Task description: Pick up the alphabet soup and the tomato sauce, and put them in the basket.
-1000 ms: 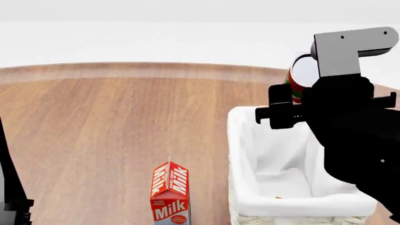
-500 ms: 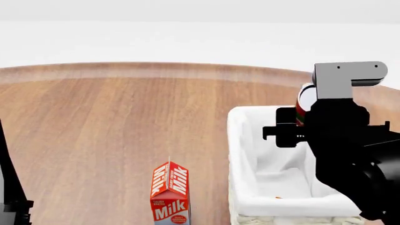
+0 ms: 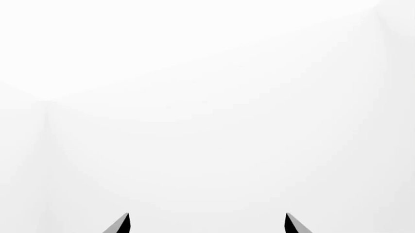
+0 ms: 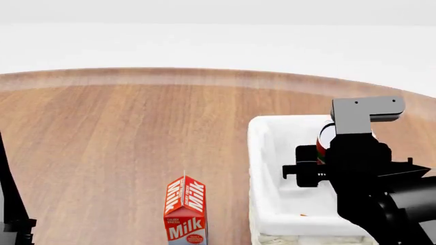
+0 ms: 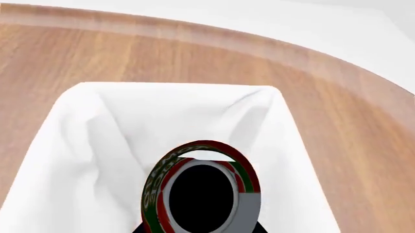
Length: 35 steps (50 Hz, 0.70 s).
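The right gripper [image 4: 320, 158] is grasping the tomato sauce [image 4: 323, 143], a small can with a red label, a green band and a pale top, and is holding it over the open interior of the basket [image 4: 262, 153]. In the head view the can is showing only as a narrow strip at the gripper's left edge, the black arm and its grey bracket [image 4: 364, 113] covering the rest. In the right wrist view the tomato sauce [image 5: 201, 191] is sitting end-on before the camera, its dark circular end facing the lens, with the white cloth lining of the basket [image 5: 91, 145] spreading behind and around it; whether the can is touching the lining cannot be told. The basket is standing on the wooden table [image 4: 122, 132], near its right side in the head view. A red-and-white milk carton [image 4: 185, 210] is standing upright on the table, to the left of the basket and apart from it. The left gripper [image 3: 206, 224] is showing only two dark fingertips [image 3: 122, 225] set well apart with nothing between them, against a blank white background. The alphabet soup is showing only as a small orange-red bit inside the basket, near its front wall.
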Motion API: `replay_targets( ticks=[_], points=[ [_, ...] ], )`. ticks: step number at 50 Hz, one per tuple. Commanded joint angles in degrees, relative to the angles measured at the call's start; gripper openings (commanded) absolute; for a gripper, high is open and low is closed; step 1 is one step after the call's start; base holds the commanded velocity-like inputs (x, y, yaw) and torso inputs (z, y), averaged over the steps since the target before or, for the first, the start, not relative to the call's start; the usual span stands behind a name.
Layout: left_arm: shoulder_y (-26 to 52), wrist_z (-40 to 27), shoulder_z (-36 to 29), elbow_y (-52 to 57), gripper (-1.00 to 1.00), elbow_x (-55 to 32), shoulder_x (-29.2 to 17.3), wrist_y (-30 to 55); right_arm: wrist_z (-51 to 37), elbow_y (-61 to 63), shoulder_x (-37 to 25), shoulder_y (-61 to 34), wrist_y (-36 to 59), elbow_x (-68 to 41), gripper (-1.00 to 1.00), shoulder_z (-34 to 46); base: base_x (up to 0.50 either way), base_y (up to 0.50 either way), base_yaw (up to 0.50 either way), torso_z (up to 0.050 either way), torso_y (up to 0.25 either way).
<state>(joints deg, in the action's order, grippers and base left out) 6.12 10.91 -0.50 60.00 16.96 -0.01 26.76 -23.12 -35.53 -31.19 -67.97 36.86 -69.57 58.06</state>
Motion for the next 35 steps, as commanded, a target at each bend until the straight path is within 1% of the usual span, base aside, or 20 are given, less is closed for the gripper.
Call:
replay_targets(
  ticks=[1, 21, 35],
  points=[
    [-0.41, -0.19, 0.03, 0.00, 1.00, -0.12, 0.00, -0.33, 2.31, -2.68, 1.45, 1.23, -0.20, 3.11, -1.00, 1.21, 0.00, 0.00, 0.00, 0.000, 0.000],
    [-0.37, 0.05, 0.56, 0.00, 1.00, -0.48, 0.00, -0.26, 3.09, -6.12, 2.85, 2.94, -1.63, 4.42, -1.00, 1.99, 0.00, 0.00, 0.00, 0.000, 0.001],
    [0.23, 0.30, 0.27, 0.00, 1.00, -0.05, 0.00, 0.29, 2.70, -5.10, 2.58, 2.88, -1.19, 3.93, -1.00, 1.60, 0.00, 0.00, 0.00, 0.000, 0.000]
  ],
)
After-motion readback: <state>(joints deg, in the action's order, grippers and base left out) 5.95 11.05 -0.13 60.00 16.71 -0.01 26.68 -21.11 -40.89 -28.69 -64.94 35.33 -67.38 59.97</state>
